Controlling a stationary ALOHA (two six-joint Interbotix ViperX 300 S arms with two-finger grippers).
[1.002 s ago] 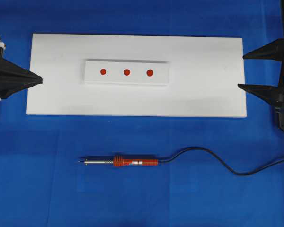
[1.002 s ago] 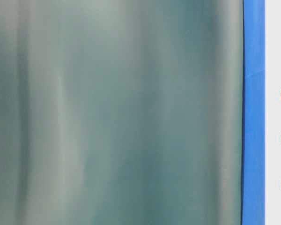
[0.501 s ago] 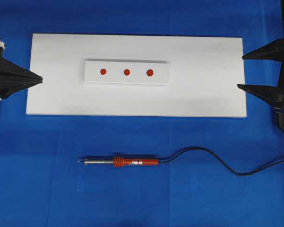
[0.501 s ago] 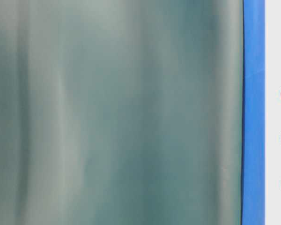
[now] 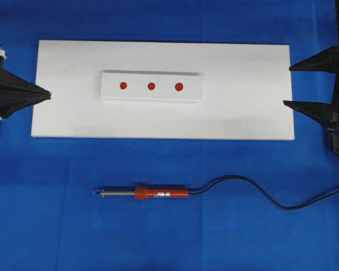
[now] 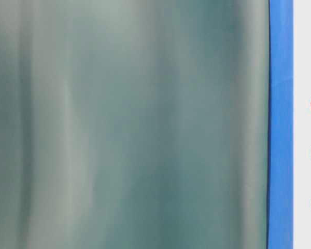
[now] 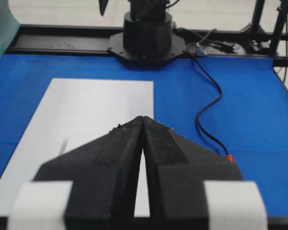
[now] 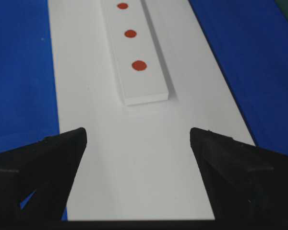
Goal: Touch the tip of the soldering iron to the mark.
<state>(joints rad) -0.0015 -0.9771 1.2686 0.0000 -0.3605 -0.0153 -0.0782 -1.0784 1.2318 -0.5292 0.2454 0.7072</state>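
We saw the red-handled, silver-shafted soldering iron (image 5: pixel 146 193) lying on the blue tabletop (image 5: pixel 45 226), near the white board (image 5: pixel 243 113), untouched. Our right gripper (image 5: pixel 296 84) stood spread; our left gripper (image 5: pixel 47 94) was pressed together. We judged a mid-handle grasp best, with open room all around and its black cord (image 5: pixel 260 195) trailing right.

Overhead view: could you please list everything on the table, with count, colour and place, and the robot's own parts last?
soldering iron: one, red handle and silver shaft, lying on the cloth below the board, tip pointing left
cord: one, black, trailing from the handle to the right edge
board: one, white, centre of the table
block: one, white, on the board
marks: three, red, in a row on the block
cloth: one, blue, covering the table
left gripper: black, left edge, shut
right gripper: black, right edge, open
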